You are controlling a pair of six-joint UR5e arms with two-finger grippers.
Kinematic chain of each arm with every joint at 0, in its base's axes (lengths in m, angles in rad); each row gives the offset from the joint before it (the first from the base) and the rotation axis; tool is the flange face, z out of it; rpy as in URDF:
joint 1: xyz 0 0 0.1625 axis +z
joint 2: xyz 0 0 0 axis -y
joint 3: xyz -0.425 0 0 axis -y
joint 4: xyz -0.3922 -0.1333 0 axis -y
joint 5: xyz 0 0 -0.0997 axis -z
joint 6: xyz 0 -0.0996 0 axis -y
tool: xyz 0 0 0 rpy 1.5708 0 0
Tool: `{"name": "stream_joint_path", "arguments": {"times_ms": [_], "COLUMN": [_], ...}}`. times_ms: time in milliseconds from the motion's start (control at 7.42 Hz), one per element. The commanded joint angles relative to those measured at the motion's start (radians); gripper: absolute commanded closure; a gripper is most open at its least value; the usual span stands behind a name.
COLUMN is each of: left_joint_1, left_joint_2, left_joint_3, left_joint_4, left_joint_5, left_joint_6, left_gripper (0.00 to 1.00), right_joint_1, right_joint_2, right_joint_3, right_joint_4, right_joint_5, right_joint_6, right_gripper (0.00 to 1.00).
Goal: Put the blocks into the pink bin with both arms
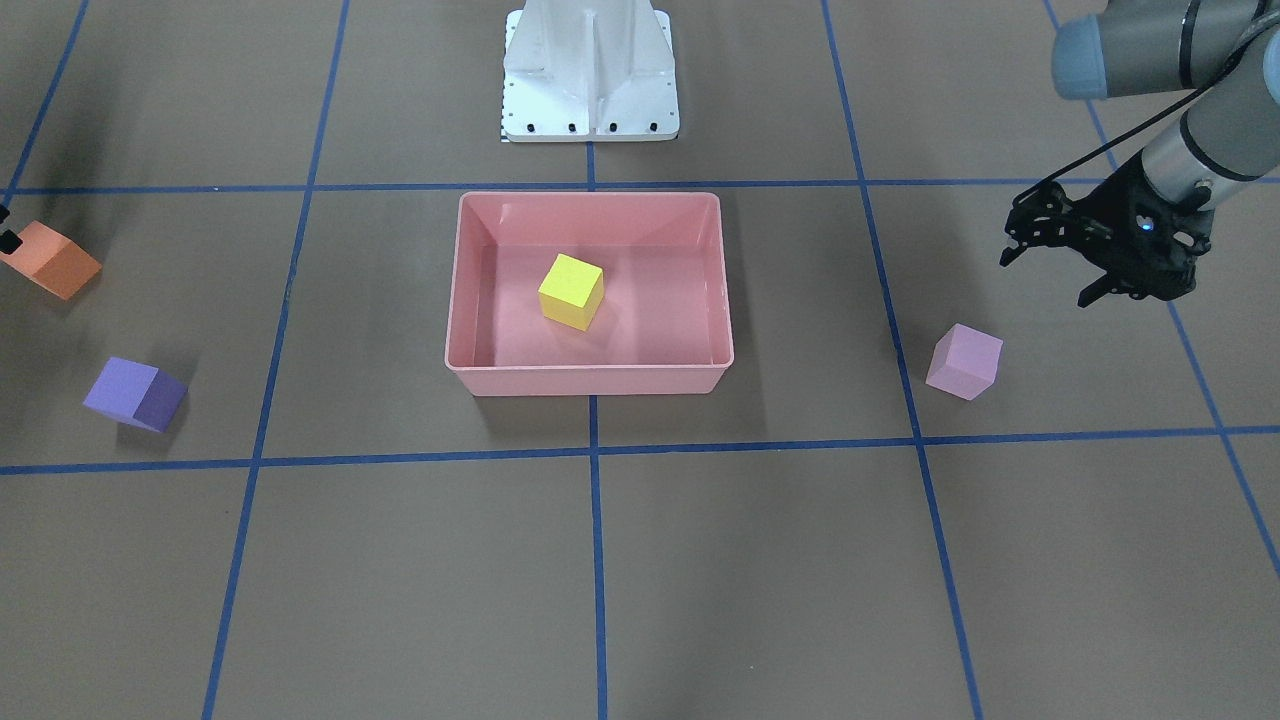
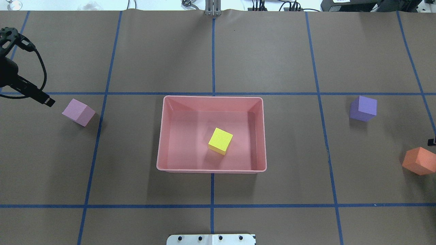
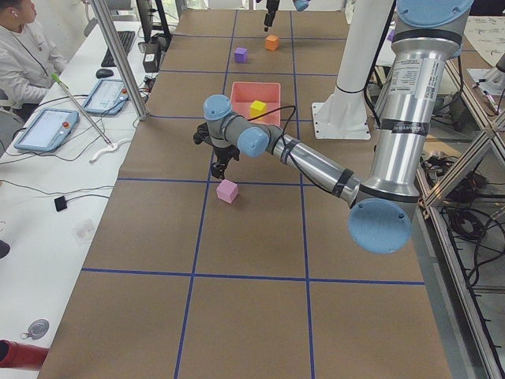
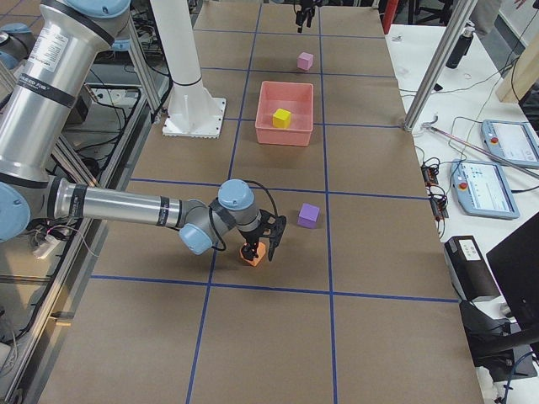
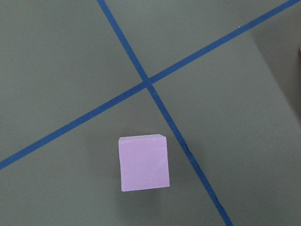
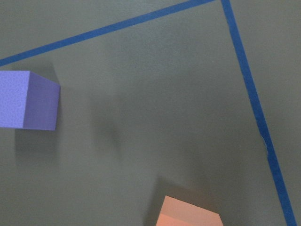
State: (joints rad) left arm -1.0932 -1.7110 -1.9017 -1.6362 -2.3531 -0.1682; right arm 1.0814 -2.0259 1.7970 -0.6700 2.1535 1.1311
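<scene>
Purple block [image 1: 135,395] is sitting nearest the front-facing camera on the brown table [image 1: 700,560], turned askew to the blue tape lines [image 1: 596,560], with the orange block [image 1: 55,260] lying behind it at the view's edge. At mid-table the pink bin [image 1: 590,380], a smooth low-walled plastic tub, is lying mouth up with its long axis running across the table, and the matte yellow block [image 1: 571,291] is resting on its floor, clear of the walls. On the other side the left gripper [image 1: 1050,268] is hovering with its jaws spread wide and holding nothing, near the pale pink-lilac block [image 1: 964,361] but apart from it. From overhead, all three loose cubes are sitting outside the bin. From the table's right end, the right gripper [image 4: 261,246] is hanging above the orange block, its jaws wide open and not pressing it. Through the left wrist camera, the lilac cube is showing one square, foam-like face just beside a tape crossing. Through the right wrist camera, the purple and orange cubes are lying well apart.
</scene>
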Motion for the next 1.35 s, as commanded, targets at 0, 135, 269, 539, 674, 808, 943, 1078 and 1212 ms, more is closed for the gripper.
{"name": "stream_joint_path", "arguments": {"times_ms": [0, 135, 269, 539, 674, 808, 943, 1078, 1212], "left_joint_1": [-0.001, -0.001, 0.001, 0.004, 0.003, 0.003, 0.003, 0.003, 0.003], "left_joint_2": [0.001, 0.001, 0.001, 0.001, 0.001, 0.001, 0.001, 0.001, 0.001], "left_joint_3": [-0.003, -0.004, -0.004, -0.002, 0.0, -0.003, -0.002, -0.003, -0.005], "left_joint_4": [-0.001, -0.001, -0.001, -0.001, -0.002, -0.002, -0.004, -0.004, -0.004], "left_joint_5": [-0.002, -0.002, -0.002, 0.0, 0.0, -0.002, -0.002, -0.002, -0.002], "left_joint_6": [0.0, 0.0, 0.0, 0.0, 0.0, -0.002, -0.007, -0.008, -0.01], "left_gripper": [0.0, 0.0, 0.0, 0.0, 0.0, 0.0, 0.0, 0.0, 0.0], "right_joint_1": [-0.12, -0.167, -0.234, -0.38, -0.4, -0.423, -0.429, -0.436, -0.436], "right_joint_2": [-0.022, -0.028, -0.034, -0.052, -0.06, -0.06, -0.06, -0.056, -0.045], "right_joint_3": [-0.001, -0.005, -0.005, -0.007, -0.007, -0.014, -0.019, -0.019, -0.007], "right_joint_4": [0.053, 0.085, 0.09, 0.09, 0.09, 0.09, 0.087, 0.084, 0.084], "right_joint_5": [-0.149, -0.202, -0.272, -0.417, -0.443, -0.473, -0.481, -0.48, -0.474], "right_joint_6": [0.178, 0.237, 0.303, 0.369, 0.369, 0.368, 0.366, 0.363, 0.363], "right_gripper": [0.0, 0.0, 0.0, 0.0, 0.0, 0.0, 0.34, 0.99, 1.0]}}
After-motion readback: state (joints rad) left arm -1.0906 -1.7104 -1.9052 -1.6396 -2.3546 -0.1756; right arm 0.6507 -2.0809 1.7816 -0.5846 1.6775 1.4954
